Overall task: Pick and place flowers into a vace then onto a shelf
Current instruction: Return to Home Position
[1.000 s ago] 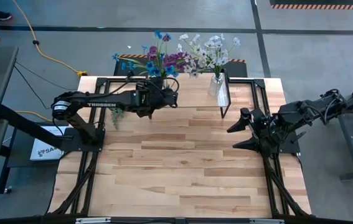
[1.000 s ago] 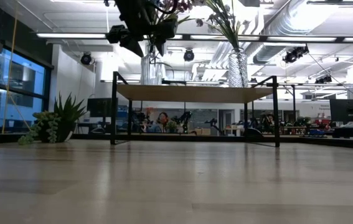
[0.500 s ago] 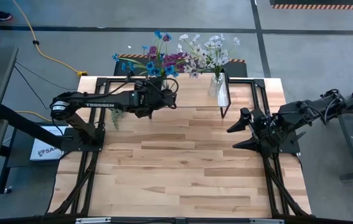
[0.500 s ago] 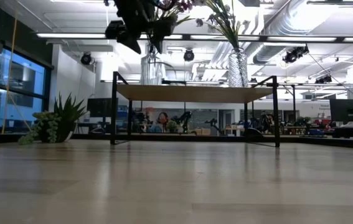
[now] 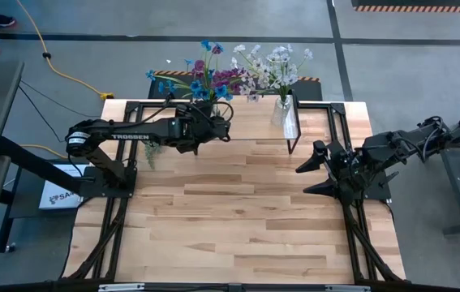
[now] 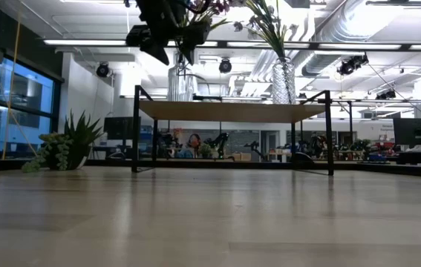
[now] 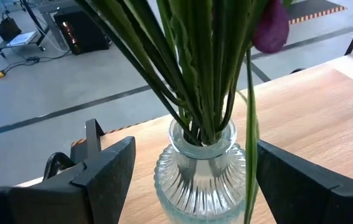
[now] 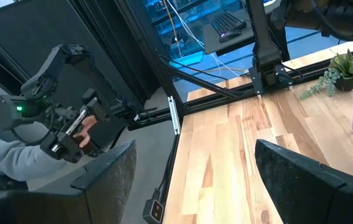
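A ribbed clear glass vase (image 7: 198,171) holds the purple and blue flowers (image 5: 201,79) by their green stems (image 7: 195,74). It stands upright on the shelf (image 6: 232,111) at the table's far side. My left gripper (image 7: 195,180) is open, with one finger on each side of the vase's neck and a gap showing on both sides. In the high view my left gripper (image 5: 216,122) is at the shelf's left part. A second vase (image 5: 282,109) with white flowers stands on the shelf's right part. My right gripper (image 5: 317,169) hangs open over the table's right side.
A small green potted plant (image 6: 65,148) stands on the table left of the shelf. The wide plank tabletop (image 5: 238,219) stretches in front of the shelf. Beyond the table's edge, a person's hands (image 8: 83,134) hold a control handle.
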Motion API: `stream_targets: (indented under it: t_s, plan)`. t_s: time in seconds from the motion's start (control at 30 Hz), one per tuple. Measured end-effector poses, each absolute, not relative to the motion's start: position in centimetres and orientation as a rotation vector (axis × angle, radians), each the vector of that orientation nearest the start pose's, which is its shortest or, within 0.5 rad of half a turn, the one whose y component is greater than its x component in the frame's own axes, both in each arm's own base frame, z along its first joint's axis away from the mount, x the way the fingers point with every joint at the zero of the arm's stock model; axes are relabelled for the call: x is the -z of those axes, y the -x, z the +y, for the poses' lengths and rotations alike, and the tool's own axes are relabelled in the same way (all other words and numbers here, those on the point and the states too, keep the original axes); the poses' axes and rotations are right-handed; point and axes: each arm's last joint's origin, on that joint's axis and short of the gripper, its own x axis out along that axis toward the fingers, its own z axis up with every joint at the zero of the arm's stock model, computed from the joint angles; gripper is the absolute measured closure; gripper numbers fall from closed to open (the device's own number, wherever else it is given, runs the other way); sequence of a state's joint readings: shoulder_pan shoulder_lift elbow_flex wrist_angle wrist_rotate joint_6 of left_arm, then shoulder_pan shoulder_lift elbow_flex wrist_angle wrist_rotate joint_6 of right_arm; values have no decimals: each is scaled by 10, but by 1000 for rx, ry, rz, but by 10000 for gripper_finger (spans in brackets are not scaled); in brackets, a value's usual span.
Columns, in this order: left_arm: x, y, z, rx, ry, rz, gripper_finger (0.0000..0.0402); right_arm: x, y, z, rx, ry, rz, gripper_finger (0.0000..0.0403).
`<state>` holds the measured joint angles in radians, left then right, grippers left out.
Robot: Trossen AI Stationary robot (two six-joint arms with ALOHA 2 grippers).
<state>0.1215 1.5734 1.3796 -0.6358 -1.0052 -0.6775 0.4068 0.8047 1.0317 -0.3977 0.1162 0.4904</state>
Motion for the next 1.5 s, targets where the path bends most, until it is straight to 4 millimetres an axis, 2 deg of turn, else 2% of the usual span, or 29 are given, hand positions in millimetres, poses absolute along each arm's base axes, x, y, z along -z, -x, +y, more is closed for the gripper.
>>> stream_targets:
  t_s: [0.3,0.7,0.83,1.13,1.5]
  plan:
    - [-318,-324,64,-1243,171,409,40,-391,-146,59,-243,-442,233,86]
    - [-322,-328,64,-1231,204,352,17,-391,-146,59,-243,-443,233,86]
    - [-323,-329,59,-1223,195,353,3,-391,-146,59,-243,-442,233,86]
    - [-338,-331,47,-1216,131,334,3,-391,-146,59,-243,-443,233,86]
    - [-337,-331,19,-1148,90,357,4,-391,-146,59,-243,-442,233,86]
